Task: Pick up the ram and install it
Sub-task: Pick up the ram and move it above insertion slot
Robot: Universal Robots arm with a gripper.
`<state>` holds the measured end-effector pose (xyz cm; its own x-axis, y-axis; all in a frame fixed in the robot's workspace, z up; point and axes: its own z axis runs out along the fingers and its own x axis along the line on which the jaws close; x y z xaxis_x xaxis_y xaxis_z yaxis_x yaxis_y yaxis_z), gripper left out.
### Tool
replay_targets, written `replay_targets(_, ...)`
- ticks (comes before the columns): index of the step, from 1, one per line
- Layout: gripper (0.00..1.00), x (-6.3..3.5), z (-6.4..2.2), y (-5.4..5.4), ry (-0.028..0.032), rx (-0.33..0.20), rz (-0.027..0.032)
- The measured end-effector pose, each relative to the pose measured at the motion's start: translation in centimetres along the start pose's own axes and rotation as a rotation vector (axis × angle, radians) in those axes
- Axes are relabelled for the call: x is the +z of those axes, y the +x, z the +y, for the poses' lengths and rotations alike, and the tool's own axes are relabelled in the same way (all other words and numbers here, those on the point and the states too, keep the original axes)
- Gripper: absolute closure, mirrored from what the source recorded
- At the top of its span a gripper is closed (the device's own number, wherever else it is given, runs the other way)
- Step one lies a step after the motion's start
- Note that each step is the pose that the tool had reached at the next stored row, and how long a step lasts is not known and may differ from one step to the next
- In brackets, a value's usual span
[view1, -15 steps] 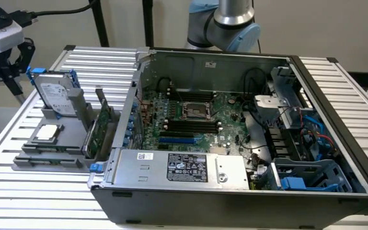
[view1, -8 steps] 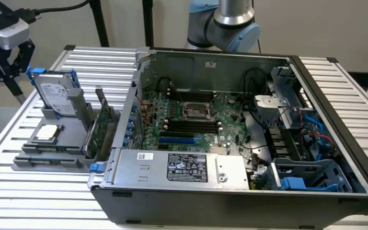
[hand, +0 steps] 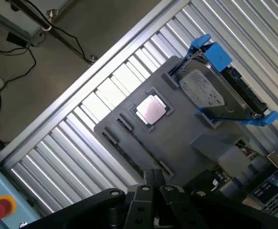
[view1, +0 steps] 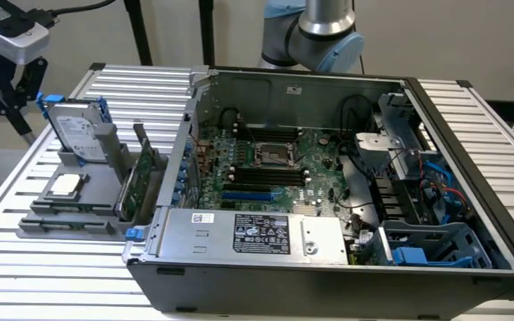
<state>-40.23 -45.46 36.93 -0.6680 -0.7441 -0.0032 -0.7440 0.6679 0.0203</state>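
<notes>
The ram [view1: 129, 196] looks like the thin green stick standing on edge in the gray holder [view1: 86, 195]. The holder sits beside the big computer case [view1: 328, 281] on the desk [view1: 43, 274]. The pincer [hand: 153, 177] hangs above the holder, tips together, holding nothing. The case's white sticker [view1: 262, 234] has words too small to read.

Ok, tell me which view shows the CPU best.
The wrist view: it looks almost straight down on the CPU, its square metal lid facing the camera, seated in the gray holder. The exterior view shows it small and slanted, at the exterior view's left, in front of the hard drive.
</notes>
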Motion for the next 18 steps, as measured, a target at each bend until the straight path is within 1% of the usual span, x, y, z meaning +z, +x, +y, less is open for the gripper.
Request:
replay_targets(7, 1.0, 0.09, 0.0, 0.0, 0.001, -0.124, 0.0104)
replay_targets(14, 1.0, 0.16, 0.0, 0.0, 0.0022, -0.252, 0.0191)
replay_targets(18, 1.0, 0.26, 0.0, 0.0, 0.0001, -0.323, 0.0238)
